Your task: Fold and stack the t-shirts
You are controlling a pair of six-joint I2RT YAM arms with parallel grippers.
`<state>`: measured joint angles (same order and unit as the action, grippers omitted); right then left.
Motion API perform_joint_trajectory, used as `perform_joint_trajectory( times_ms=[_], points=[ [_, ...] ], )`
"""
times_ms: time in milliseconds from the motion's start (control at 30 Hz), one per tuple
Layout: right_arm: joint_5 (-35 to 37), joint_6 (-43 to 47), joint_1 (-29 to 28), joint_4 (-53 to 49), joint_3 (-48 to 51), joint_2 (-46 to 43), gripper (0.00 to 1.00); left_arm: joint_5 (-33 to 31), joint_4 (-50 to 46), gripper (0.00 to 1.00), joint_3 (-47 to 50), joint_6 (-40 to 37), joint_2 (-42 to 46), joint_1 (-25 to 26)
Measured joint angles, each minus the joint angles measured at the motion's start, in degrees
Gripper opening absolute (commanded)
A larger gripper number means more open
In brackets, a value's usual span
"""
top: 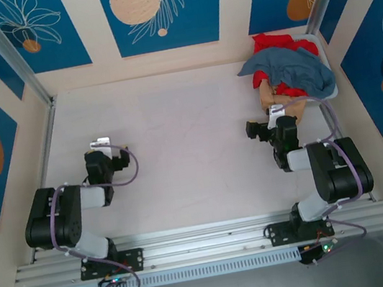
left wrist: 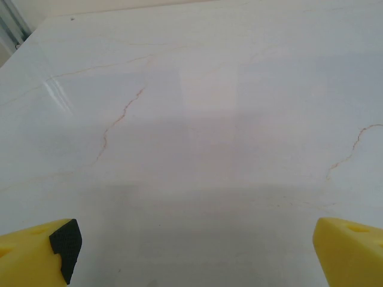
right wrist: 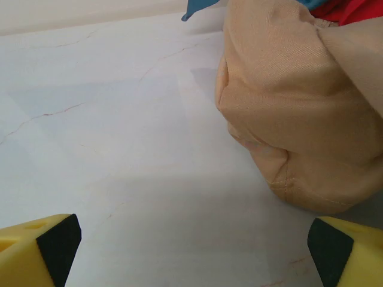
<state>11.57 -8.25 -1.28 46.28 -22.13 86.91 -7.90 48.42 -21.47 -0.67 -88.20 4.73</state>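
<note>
On the left, the left gripper point(top: 101, 145) hovers over the bare pale surface point(top: 191, 143), pointing toward the far side. In its wrist view the left gripper point(left wrist: 191, 254) has its yellow fingertips point(left wrist: 33, 251) spread wide, one at each lower corner. Nothing lies between them but the veined surface point(left wrist: 197, 119), and it grips nothing.

The middle of the surface carries nothing from the pile, and the arms stand well apart.

On the right, the right gripper point(top: 274, 113) sits at the near edge of the heap of clothes. From its wrist camera the right gripper point(right wrist: 191, 251) is just as wide open, its black-padded fingertips point(right wrist: 36, 245) far apart and holding nothing. A bunched tan cloth point(right wrist: 299, 101) lies just ahead of the right-hand finger, outside the gap. Whether the finger touches it I cannot tell.

The t-shirts are all in the far right corner, piled loose and unfolded in a white basket point(top: 318, 39). The blue-grey t-shirt point(top: 288, 66) is draped over the top and spills over the basket's near edge. The red t-shirts point(top: 277, 41) show behind it and beneath it. The tan cloth point(top: 268, 95) hangs out of the heap's near left side onto the surface, just beside the right gripper. In the right wrist view, a corner of blue point(right wrist: 197, 8) and a strip of red point(right wrist: 353, 9) peek out above the tan folds.
</note>
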Motion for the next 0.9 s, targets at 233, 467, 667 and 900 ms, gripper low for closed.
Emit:
perform_joint_trajectory(
  times_ms=[233, 467, 667, 900],
  points=[
    [0.0, 0.0, 0.0, 0.0, 0.0, 0.0, 0.99, 0.0, 0.0, 1.0, 0.0, 0.0, 0.0, 0.0],
    [0.0, 0.0, 0.0, 0.0, 0.0, 0.0, 1.0, 0.0, 0.0, 1.0, 0.0, 0.0, 0.0, 0.0],
    [0.1, 0.0, 0.0, 0.0, 0.0, -0.1, 0.99, 0.0, -0.2, 1.0, 0.0, 0.0, 0.2, 0.0],
    [10.5, 2.0, -8.6, -16.3, -6.0, -18.8, 0.99, -7.9, -16.0, 1.0, -5.2, -1.1, 19.5, 5.7]
  ],
)
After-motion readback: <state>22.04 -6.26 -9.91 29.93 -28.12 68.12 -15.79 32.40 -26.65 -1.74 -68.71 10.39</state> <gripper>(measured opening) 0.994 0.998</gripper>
